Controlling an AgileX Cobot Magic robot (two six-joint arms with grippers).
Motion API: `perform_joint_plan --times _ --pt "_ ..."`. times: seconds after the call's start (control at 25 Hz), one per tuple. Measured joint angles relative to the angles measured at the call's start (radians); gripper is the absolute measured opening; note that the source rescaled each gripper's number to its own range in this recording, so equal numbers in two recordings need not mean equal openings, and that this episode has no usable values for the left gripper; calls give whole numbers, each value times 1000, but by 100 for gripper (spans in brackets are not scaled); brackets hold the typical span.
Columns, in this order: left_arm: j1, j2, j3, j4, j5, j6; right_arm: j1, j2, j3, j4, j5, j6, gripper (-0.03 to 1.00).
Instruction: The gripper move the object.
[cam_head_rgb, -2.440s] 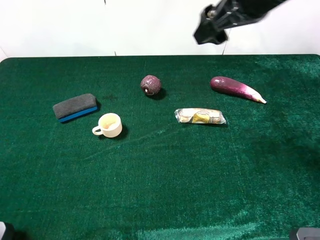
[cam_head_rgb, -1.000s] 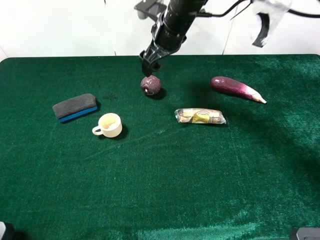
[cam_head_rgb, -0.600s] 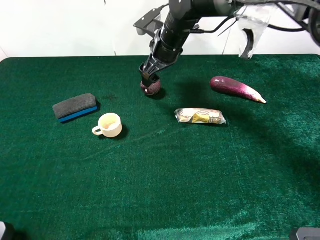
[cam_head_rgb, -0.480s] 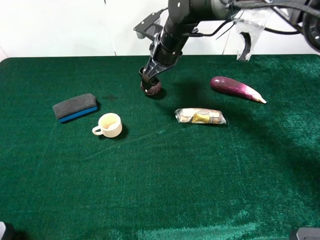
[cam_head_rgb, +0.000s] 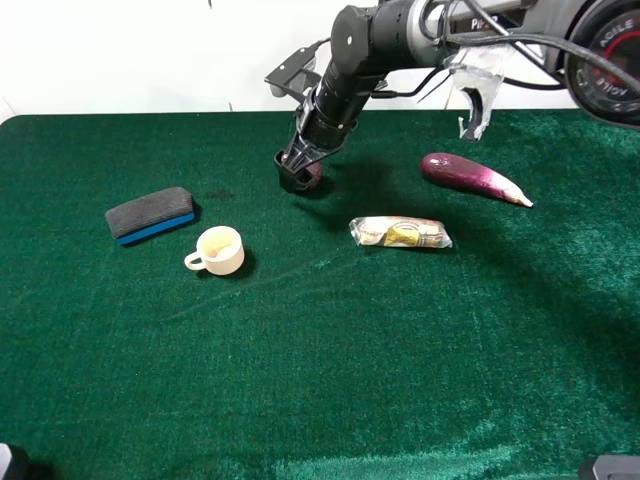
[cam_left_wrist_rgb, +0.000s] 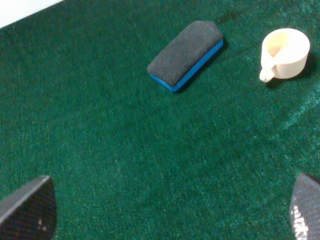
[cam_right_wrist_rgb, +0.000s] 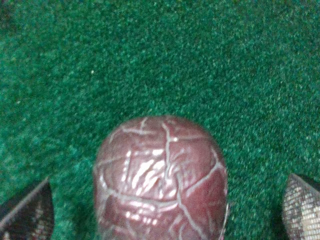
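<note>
The object, a dark maroon ball with a grooved surface (cam_head_rgb: 315, 173), rests on the green cloth at the back middle, mostly hidden by my right gripper (cam_head_rgb: 298, 172). The right arm reaches across from the upper right. In the right wrist view the ball (cam_right_wrist_rgb: 160, 180) sits between the two fingers (cam_right_wrist_rgb: 25, 215), which stand wide apart on either side and do not visibly touch it. The right gripper is open around the ball. My left gripper (cam_left_wrist_rgb: 165, 212) is open and empty above bare cloth, with only its fingertips showing.
A grey and blue eraser (cam_head_rgb: 150, 213) and a cream cup (cam_head_rgb: 218, 250) lie left of the ball; both also show in the left wrist view, eraser (cam_left_wrist_rgb: 186, 55) and cup (cam_left_wrist_rgb: 285, 52). A wrapped packet (cam_head_rgb: 400, 233) and a glossy eggplant (cam_head_rgb: 470, 177) lie to its right.
The right arm has swung in from the upper right and come down onto the ball, so its open fingers now straddle it. The ball and the other things have not moved.
</note>
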Motion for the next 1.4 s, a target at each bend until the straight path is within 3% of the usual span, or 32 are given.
perform_joint_plan --times 0.84,0.96,1.12,1.2,1.4 --pt "0 0 0 0 0 0 0 46 0 7 -54 -1 100" --pt "0 0 0 0 0 0 0 46 0 9 -54 0 77" --pt "0 0 0 0 0 0 0 46 0 9 -48 0 24" --pt "0 0 0 0 0 0 0 46 0 9 -42 0 3" --pt "0 0 0 0 0 0 0 46 0 9 -32 0 0"
